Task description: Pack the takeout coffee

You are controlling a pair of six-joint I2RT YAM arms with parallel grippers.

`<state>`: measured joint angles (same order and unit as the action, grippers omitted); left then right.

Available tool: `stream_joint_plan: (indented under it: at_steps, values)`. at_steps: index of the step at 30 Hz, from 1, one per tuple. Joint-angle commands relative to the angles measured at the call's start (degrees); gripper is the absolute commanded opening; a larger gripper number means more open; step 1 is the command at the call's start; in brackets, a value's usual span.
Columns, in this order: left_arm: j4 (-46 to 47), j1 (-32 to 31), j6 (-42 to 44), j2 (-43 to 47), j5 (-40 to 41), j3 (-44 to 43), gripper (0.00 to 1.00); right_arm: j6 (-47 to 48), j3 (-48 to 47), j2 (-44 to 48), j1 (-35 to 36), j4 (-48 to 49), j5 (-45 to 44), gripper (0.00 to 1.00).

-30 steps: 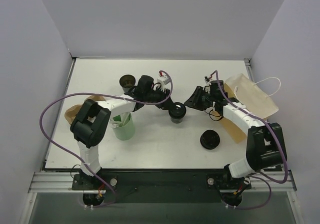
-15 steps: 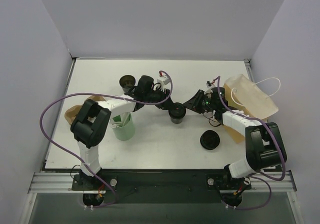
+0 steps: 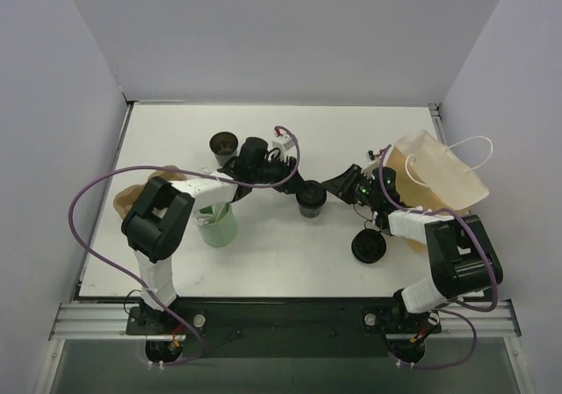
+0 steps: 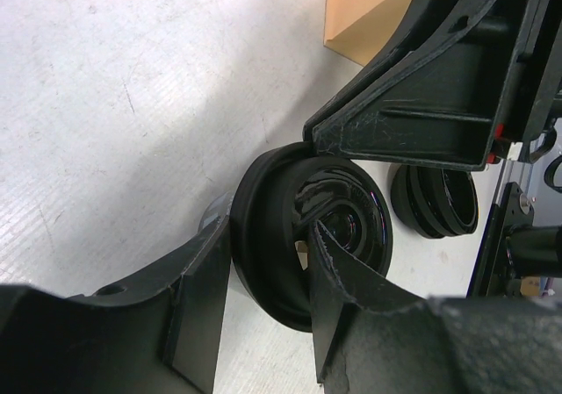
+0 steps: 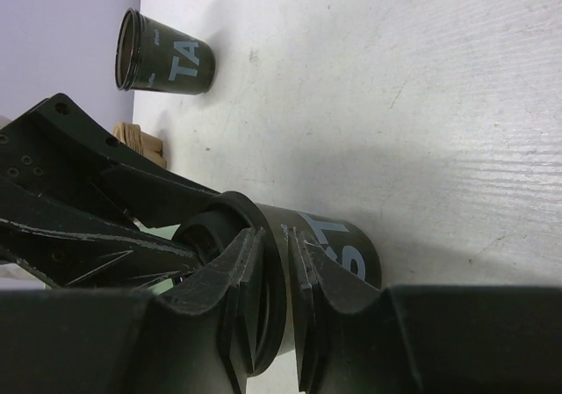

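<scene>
Just changed: the right gripper point(image 5: 277, 240) has narrowed its fingers onto the near rim.
Right fingers: nearly closed, one over the cup's black lid and one below its rim, pinching it.
Left fingers: the left gripper point(image 4: 270, 232) stands part open, straddling the opposite rim – one finger over the lid, one against the outer wall – so it grips the cup too.
Cup: upright at mid-table between the two grippers, which both hold it; whether its base rests on the table point(image 3: 263, 262) I cannot tell.
Meaning for the task: this looks like securing the lid on the cup; the right arm sits nearest the bag, so the left must probably let go before the cup can travel there.
Against a second ago: the left arm and cup have barely shifted; the right arm's wrist has swung left and lower.
Unmoved: the other lid point(image 3: 369, 247), the green cup point(image 3: 217, 225) and the brown-lined cup point(image 5: 167, 60) lie where they were.
</scene>
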<state>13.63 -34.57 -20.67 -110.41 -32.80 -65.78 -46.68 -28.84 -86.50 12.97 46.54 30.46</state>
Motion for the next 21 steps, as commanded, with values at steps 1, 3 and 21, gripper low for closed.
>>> stream_joint_plan:
  at_steps: [1,3,21]
  values:
    - [-19.78,-0.33,6.87,-8.33,13.37,8.47,0.4,4.84,5.28,-5.43,1.79,-14.82,-7.6,0.17]
    - [-19.34,-0.33,6.52,-7.98,13.63,9.52,0.4,4.75,6.77,-5.52,2.49,-13.77,-8.74,0.17]
    - [-14.59,-0.5,-2.98,-1.56,20.14,17.44,0.4,8.27,-17.56,6.07,-1.19,-35.73,-0.75,0.29]
